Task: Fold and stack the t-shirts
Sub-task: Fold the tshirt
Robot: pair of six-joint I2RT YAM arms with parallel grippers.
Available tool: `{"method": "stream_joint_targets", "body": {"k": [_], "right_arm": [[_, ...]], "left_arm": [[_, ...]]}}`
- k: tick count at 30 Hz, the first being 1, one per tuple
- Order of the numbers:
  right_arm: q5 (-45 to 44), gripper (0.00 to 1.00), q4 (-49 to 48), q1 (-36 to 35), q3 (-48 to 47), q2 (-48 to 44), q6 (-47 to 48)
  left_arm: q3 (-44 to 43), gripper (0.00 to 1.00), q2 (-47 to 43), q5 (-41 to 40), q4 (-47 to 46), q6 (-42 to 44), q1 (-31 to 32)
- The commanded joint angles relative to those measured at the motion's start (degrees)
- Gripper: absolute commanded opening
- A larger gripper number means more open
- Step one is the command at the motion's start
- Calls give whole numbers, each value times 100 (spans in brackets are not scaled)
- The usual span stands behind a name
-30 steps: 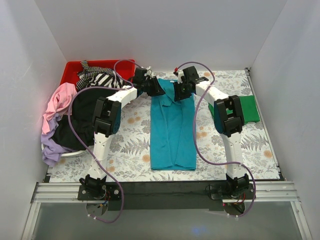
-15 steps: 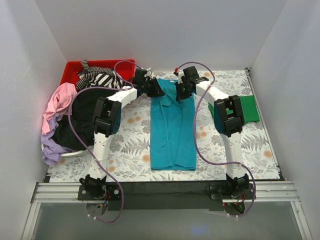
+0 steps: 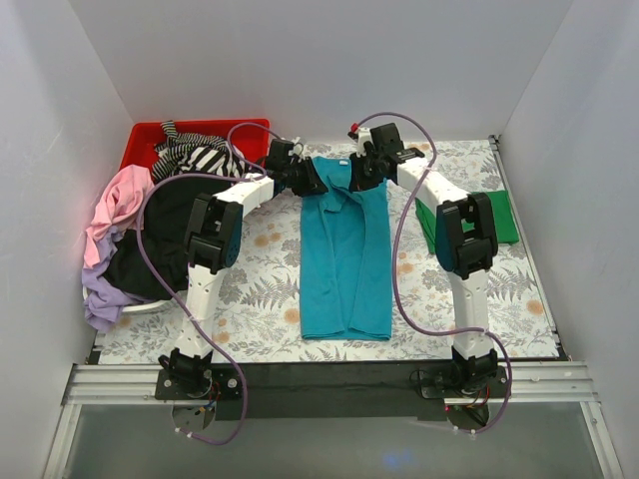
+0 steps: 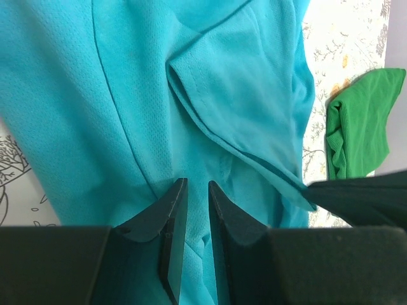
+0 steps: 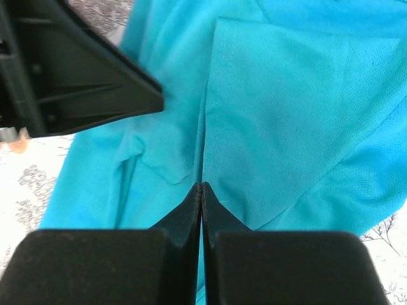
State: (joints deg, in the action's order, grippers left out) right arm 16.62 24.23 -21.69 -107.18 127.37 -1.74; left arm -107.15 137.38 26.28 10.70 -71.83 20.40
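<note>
A teal t-shirt (image 3: 344,259) lies lengthwise on the patterned table, folded narrow, its collar end at the far side. My left gripper (image 3: 308,180) is at its far left corner; in the left wrist view (image 4: 196,184) the fingers stand a narrow gap apart with teal cloth (image 4: 127,95) beneath them. My right gripper (image 3: 359,177) is at the far right corner; in the right wrist view (image 5: 201,185) its tips are pressed together on the teal cloth (image 5: 299,114). A folded green t-shirt (image 3: 496,215) lies at the right and shows in the left wrist view (image 4: 359,121).
A red bin (image 3: 145,135) stands at the far left. A striped shirt (image 3: 200,158) hangs over it, with pink (image 3: 118,205), black (image 3: 140,264) and lilac (image 3: 100,299) shirts heaped along the left edge. White walls close three sides.
My right gripper has risen and its elbow has swung right, drawing the shirt's far right corner with it. The left arm has barely moved.
</note>
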Motion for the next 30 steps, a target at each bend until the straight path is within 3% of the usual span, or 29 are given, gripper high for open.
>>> {"method": "stream_joint_targets", "body": {"k": [1, 8, 15, 17, 19, 23, 30], "right_arm": [[210, 1, -199, -63, 83, -353, -90], [350, 1, -199, -186, 364, -406, -72], [315, 1, -112, -292, 513, -406, -72], [307, 29, -103, -300, 557, -406, -125], [193, 48, -94, -309, 584, -371, -134], [-193, 51, -85, -309, 566, -511, -99], [174, 52, -32, -309, 101, -380, -300]], "left_arm": [[54, 18, -554, -254, -33, 29, -19], [448, 19, -1046, -1089, -190, -103, -71], [758, 20, -1451, -1196, -569, -129, -151], [740, 20, -1416, -1117, -551, -129, -168], [687, 20, -1381, -950, -525, -129, -186], [705, 20, -1354, -783, -499, -121, -195], [705, 20, -1389, -791, -481, -94, -203]]}}
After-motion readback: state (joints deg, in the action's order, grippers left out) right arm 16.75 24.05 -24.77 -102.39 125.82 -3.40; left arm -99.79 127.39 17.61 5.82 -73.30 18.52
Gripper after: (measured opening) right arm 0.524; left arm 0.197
